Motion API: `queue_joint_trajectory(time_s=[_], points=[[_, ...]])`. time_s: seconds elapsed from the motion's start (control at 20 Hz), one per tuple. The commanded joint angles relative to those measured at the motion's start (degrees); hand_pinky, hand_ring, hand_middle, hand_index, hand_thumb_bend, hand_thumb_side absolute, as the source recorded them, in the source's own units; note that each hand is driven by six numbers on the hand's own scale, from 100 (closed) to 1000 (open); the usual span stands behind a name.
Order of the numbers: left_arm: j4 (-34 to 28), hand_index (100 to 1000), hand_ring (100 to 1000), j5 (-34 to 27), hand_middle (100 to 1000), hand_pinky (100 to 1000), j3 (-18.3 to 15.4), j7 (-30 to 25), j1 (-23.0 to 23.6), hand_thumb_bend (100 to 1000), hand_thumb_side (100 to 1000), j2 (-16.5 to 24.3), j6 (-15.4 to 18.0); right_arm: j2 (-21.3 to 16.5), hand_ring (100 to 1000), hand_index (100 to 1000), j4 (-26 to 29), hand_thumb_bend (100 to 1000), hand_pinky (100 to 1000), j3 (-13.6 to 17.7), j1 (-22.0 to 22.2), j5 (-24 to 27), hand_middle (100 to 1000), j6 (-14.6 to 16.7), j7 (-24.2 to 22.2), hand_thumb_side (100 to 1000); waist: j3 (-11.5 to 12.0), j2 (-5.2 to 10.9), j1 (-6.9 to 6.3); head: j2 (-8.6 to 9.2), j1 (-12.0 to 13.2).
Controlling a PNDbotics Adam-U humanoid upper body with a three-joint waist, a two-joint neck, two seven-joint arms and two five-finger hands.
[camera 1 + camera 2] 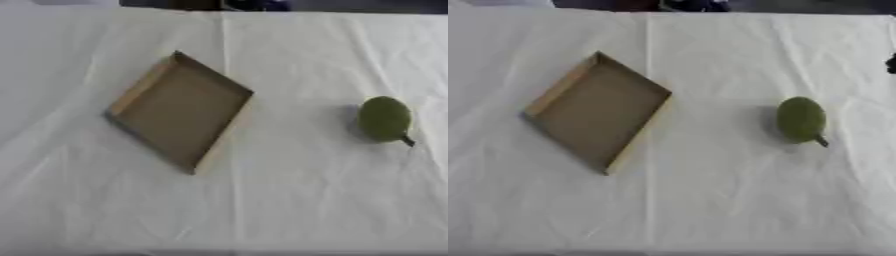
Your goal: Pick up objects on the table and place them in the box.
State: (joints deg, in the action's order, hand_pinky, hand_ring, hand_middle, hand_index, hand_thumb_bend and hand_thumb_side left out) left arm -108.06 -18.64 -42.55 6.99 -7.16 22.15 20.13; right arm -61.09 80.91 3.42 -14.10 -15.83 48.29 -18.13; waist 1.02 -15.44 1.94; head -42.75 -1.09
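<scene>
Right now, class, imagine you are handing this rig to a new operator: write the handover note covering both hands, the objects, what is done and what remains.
Hands: the left hand shows in neither view; the right hand's fingers just show at the right edge of the right eye view.
Objects: the shallow brown cardboard box lies open and turned cornerwise, left of centre on the white tablecloth. It holds nothing. The green pear-shaped fruit with a short dark stem lies on the cloth to the box's right, well apart from it.
Done: nothing placed yet.
Left: pick up the fruit, probably with the right hand, and set it in the box.
</scene>
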Motion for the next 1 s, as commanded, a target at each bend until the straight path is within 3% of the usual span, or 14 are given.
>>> queue_joint_trajectory(time_s=[0.05,1.0], points=[[-0.7,811,840,-0.11,667,896,-0.18,-0.26,-0.42,100,593,2.07,-0.02,-2.83,917,877,1.25,100,884,0.01,-0.73,1.77,842,3.68,-5.82,462,0.11,0.94,0.04,0.34,-0.19],[-0.22,811,841,-0.73,668,897,0.35,-1.16,-0.66,100,592,1.9,0.13,-0.34,923,883,2.29,100,896,-6.94,-10.07,13.53,844,3.68,-21.15,507,1.23,1.17,-0.17,0.44,-1.4]])
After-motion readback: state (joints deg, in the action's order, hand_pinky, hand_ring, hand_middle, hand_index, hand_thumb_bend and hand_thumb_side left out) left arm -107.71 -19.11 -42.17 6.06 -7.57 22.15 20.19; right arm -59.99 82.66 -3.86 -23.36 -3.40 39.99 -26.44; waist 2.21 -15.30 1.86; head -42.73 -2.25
